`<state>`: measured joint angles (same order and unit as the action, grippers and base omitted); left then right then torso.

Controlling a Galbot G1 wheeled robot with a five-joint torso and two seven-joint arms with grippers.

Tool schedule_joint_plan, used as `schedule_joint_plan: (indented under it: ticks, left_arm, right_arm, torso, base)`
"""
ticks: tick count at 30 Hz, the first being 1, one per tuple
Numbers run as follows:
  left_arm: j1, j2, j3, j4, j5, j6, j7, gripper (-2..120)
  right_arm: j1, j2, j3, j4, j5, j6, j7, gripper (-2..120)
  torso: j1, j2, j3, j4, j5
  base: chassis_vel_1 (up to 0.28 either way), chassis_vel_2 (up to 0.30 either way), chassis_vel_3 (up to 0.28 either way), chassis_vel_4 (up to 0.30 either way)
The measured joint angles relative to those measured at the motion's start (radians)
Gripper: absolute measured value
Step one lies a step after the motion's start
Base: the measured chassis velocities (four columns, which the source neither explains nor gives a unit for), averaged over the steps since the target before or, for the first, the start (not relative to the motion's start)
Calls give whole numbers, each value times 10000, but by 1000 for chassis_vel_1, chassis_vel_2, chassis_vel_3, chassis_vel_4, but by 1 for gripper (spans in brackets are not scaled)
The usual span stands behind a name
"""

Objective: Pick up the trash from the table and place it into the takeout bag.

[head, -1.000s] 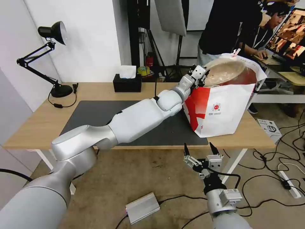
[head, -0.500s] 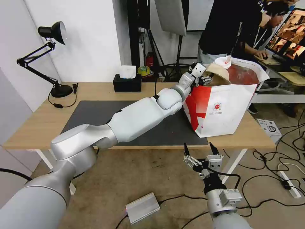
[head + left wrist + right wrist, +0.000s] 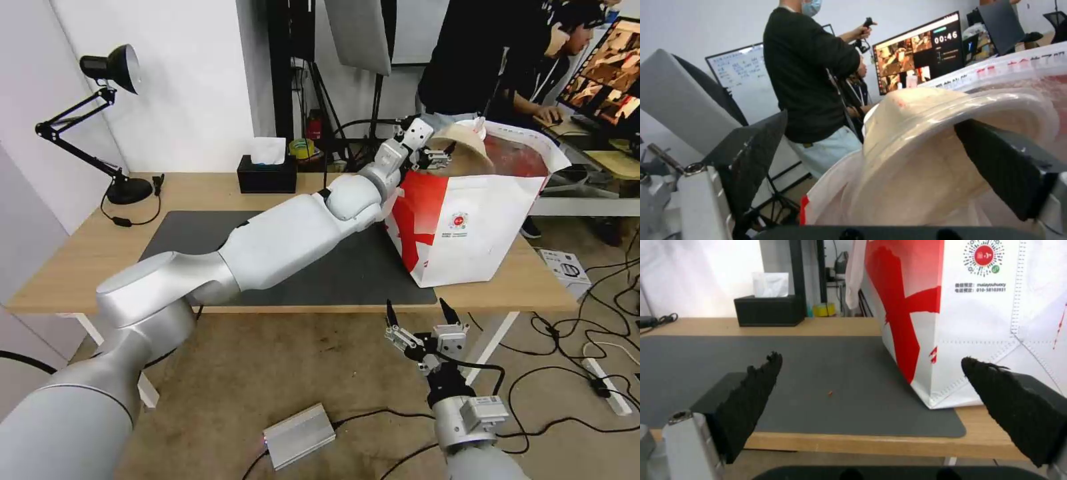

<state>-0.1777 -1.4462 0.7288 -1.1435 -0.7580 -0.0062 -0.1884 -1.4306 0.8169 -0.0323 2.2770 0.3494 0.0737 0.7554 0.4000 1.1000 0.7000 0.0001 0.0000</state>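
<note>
The takeout bag (image 3: pixel 467 227) stands at the right end of the dark mat (image 3: pixel 200 233) on the table (image 3: pixel 80 267). A pale bowl (image 3: pixel 467 141) with a clear plastic rim and a red smear leans steeply inside the bag's mouth. The white lid and straw of a cup (image 3: pixel 476 124) peek out behind it. My left gripper (image 3: pixel 437 155) hovers at the bag's near top edge, open, with the bowl's rim (image 3: pixel 925 110) between its spread fingers. My right gripper (image 3: pixel 420 313) waits open in front of the table's front edge, facing the bag (image 3: pixel 973 306).
A black tissue box (image 3: pixel 267 175) and a desk lamp (image 3: pixel 110 127) stand at the back of the table. People stand just behind the bag. On the floor lie a silver box (image 3: pixel 299 435), cables and a power strip (image 3: pixel 607 387).
The bowl has tipped from lying flat over the bag's mouth to leaning down into it. My left gripper has let go and risen slightly. The right arm has not moved.
</note>
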Motion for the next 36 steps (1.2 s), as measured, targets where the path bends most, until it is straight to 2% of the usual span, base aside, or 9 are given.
schedule_joint_plan:
  ticks: [3,7,11,21,28,32,36]
  left_arm:
    - [-124,1,62,-42,-239,197,12,100]
    - [-465,66,213,-120,-793,1177,232,100]
    - [-650,196,303,-257,-1409,1731,363,100]
    - [-961,488,463,-631,-2506,2588,790,100]
    - [-1118,553,491,-691,-3015,3198,861,100]
    - [-1222,556,402,-752,-3694,3607,875,100]
    - [-1292,598,364,-858,-3886,3721,883,100]
  right_arm:
    - [0,0,-1,0,0,0,0,100]
    - [-1,0,0,0,0,0,0,100]
    - [0,0,0,0,0,0,0,100]
    - [0,0,0,0,0,0,0,100]
    - [0,0,-1,0,0,0,0,100]
    - [0,0,0,0,0,0,0,100]
    - [0,0,0,0,0,0,0,100]
  torso:
    - [0,0,0,-1,0]
    - [0,0,0,-1,0]
    - [0,0,0,-1,0]
    - [0,0,0,-1,-1]
    - [0,0,0,-1,-1]
    - [0,0,0,-1,-2]
    - [0,0,0,-1,0]
  base:
    - [0,0,0,0]
    - [0,0,0,0]
    - [0,0,0,0]
    - [0,0,0,0]
    - [0,0,0,0]
    - [0,0,0,0]
    - [0,0,0,0]
